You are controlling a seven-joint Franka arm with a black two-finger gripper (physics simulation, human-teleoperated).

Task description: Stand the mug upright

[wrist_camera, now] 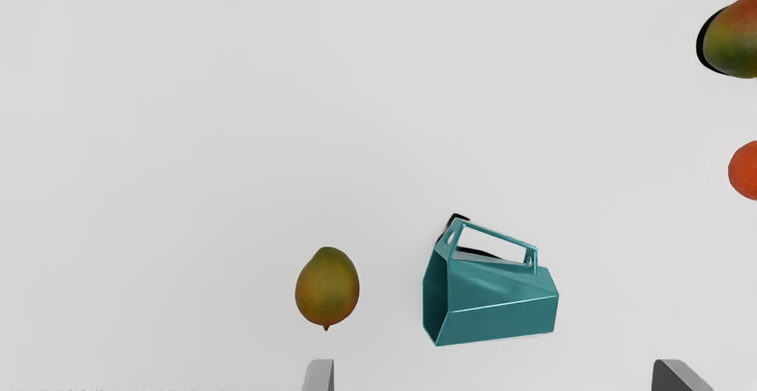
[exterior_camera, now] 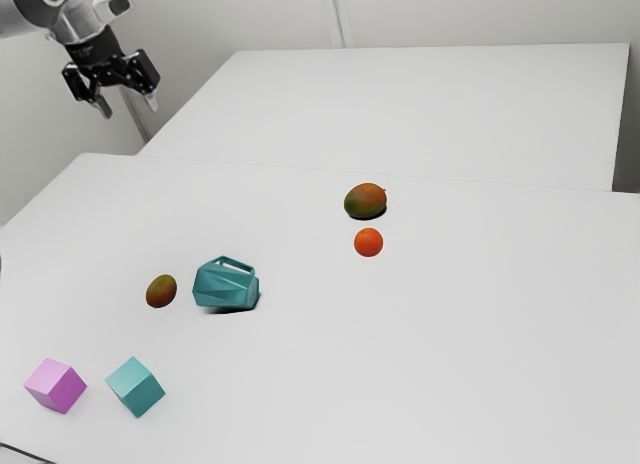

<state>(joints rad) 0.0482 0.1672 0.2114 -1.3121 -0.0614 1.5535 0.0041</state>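
The gripper point(exterior_camera: 128, 106) hangs high at the exterior view's upper left, well away from the mug. A teal faceted mug point(exterior_camera: 225, 286) lies on its side on the white table, its handle toward the far side and its base toward the exterior view's right. In the wrist view the mug point(wrist_camera: 500, 305) shows its dark mouth facing the smaller mango. The gripper point(wrist_camera: 494, 373) is open there, its fingertips wide apart with nothing held between them.
On the table point(exterior_camera: 480, 344), a small mango point(exterior_camera: 161, 291) lies beside the mug's mouth. A larger mango point(exterior_camera: 366, 200) and an orange point(exterior_camera: 368, 242) sit beyond its base. A pink cube point(exterior_camera: 56, 386) and a teal cube point(exterior_camera: 135, 386) stand near the exterior view's lower left.
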